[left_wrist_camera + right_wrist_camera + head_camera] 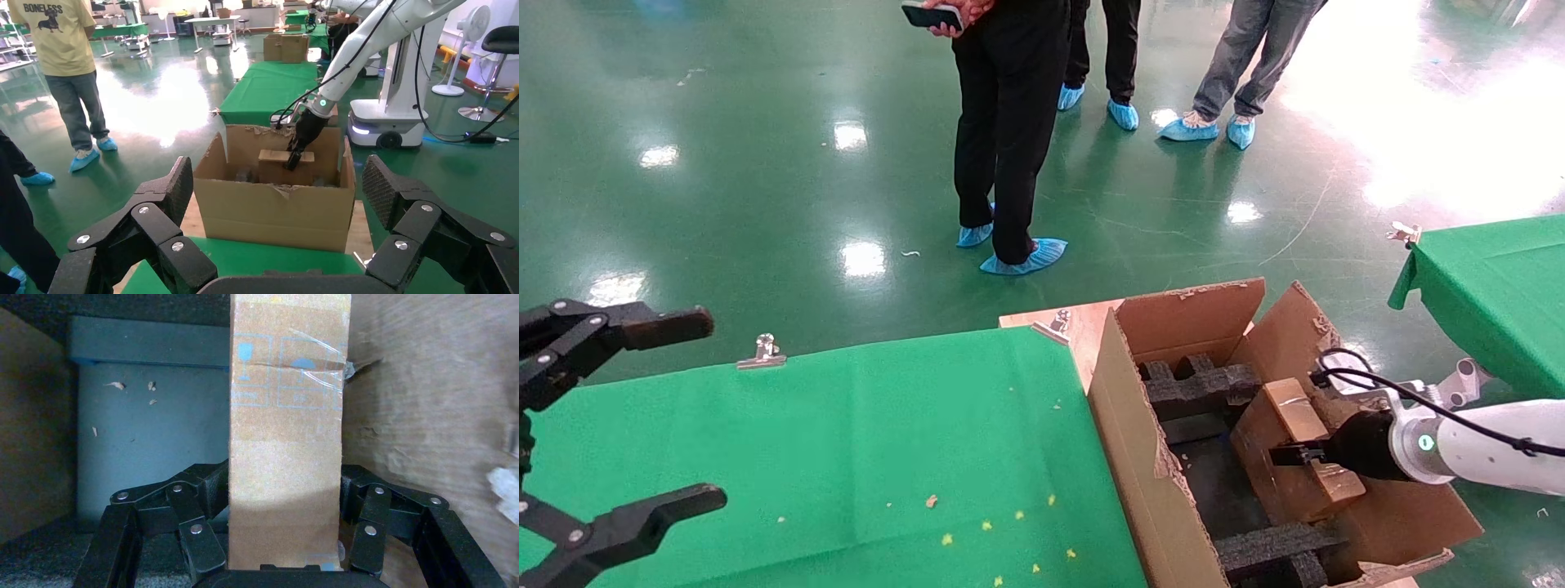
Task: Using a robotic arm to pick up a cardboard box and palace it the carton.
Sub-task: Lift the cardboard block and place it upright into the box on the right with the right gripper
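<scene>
The carton [1124,408] stands open at the right end of the green table, with black foam inserts [1201,388] inside. My right gripper [1287,454], on the white arm [1491,445] with the green light, is shut on the small cardboard box [1271,474] and holds it on edge inside the carton. In the right wrist view the box [284,416] sits clamped between the fingers [208,490], next to the carton's wall [428,404]. The left wrist view shows the carton [275,214] and the held box [272,168]. My left gripper [715,408] is open and empty at the far left.
A green cloth covers the table [846,441], held by metal clips [762,351]. A wooden board [1075,322] lies under the carton. A second green table [1491,286] stands at the right. Several people [1009,122] stand on the green floor behind.
</scene>
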Available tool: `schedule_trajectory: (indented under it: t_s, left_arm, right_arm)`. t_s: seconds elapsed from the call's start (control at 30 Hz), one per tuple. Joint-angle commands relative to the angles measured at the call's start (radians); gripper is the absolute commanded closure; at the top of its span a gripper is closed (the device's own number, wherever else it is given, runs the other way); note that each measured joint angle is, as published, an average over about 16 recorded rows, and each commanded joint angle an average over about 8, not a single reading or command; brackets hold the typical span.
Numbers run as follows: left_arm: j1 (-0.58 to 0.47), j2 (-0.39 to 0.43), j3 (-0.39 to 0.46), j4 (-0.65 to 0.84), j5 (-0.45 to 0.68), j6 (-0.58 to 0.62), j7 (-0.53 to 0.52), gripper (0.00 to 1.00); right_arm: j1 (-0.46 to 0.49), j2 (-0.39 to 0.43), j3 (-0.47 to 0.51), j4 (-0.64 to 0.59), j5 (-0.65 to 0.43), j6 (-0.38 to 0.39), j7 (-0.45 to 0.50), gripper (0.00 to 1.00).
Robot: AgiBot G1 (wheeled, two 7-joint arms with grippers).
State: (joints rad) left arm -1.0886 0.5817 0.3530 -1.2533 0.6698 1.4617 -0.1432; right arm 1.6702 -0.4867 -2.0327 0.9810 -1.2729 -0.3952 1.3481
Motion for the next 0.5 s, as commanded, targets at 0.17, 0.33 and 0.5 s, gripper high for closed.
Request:
schedule_trajectory:
  t_s: [0.17, 0.33, 0.5]
  left_arm:
    - [0.0, 0.0, 0.0, 0.0, 0.0, 0.0, 0.0, 0.0]
    - [0.0, 0.0, 0.0, 0.0, 0.0, 0.0, 0.0, 0.0]
    - [0.0, 0.0, 0.0, 0.0, 0.0, 0.0, 0.0, 0.0]
  right_arm:
    - [-0.025, -0.029, 0.011, -0.039, 0.027, -0.009, -0.033, 0.77]
    - [-0.036, -0.041, 0.019, -0.057, 0.042, -0.012, -0.05, 0.14]
    - [-0.037, -0.042, 0.02, -0.058, 0.044, -0.013, -0.052, 0.0]
